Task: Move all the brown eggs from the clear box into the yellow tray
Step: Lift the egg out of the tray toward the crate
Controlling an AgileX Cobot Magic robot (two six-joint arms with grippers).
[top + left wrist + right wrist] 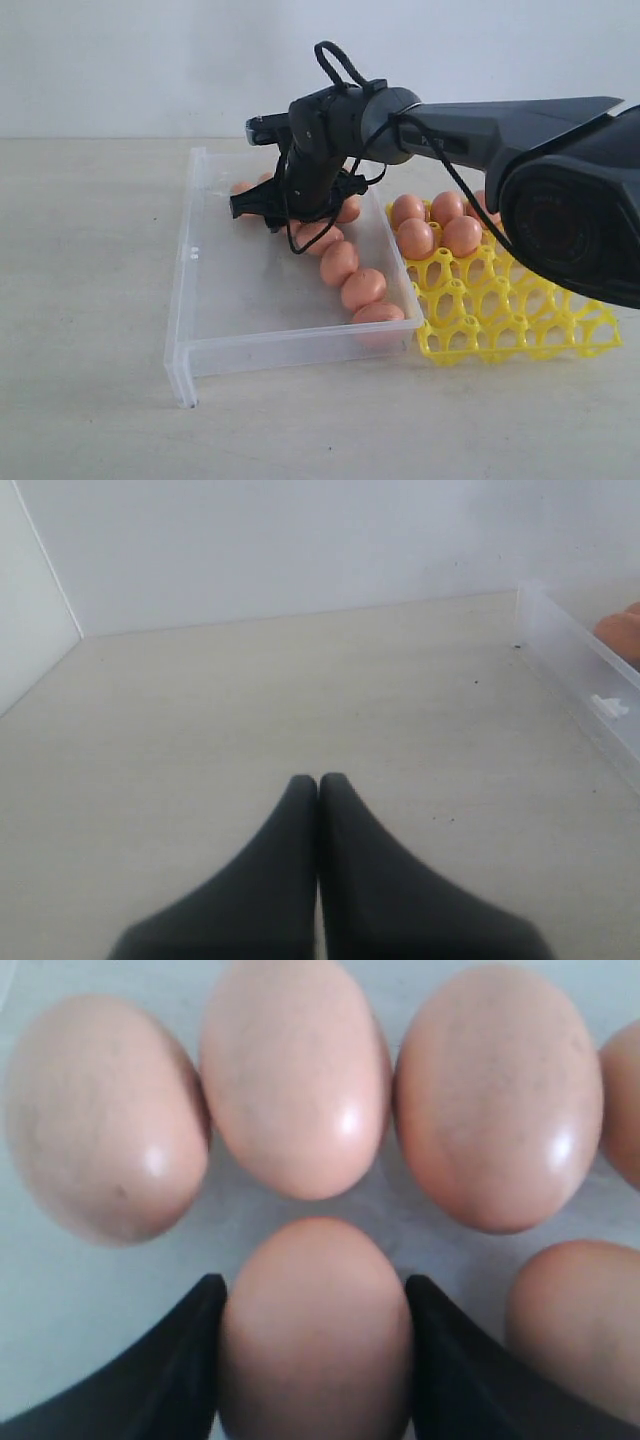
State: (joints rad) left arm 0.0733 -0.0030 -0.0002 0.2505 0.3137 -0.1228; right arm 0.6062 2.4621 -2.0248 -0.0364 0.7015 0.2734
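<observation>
We see the right gripper (315, 1295) in the middle of the exterior frame, its black fingers (170, 1370) pressed against both sides of one smooth orange-brown egg (315, 1350), grasping it among other brown eggs (290, 1080). This is at the far end of the shallow transparent plastic box (190, 300), where a row of eggs (350, 275) lies along the right wall. Just right of the box, the bright yellow plastic lattice tray (520, 320) carries several eggs (430, 225) in its far cups. Our left gripper (318, 780) is clenched on nothing over the pale tabletop (250, 700).
</observation>
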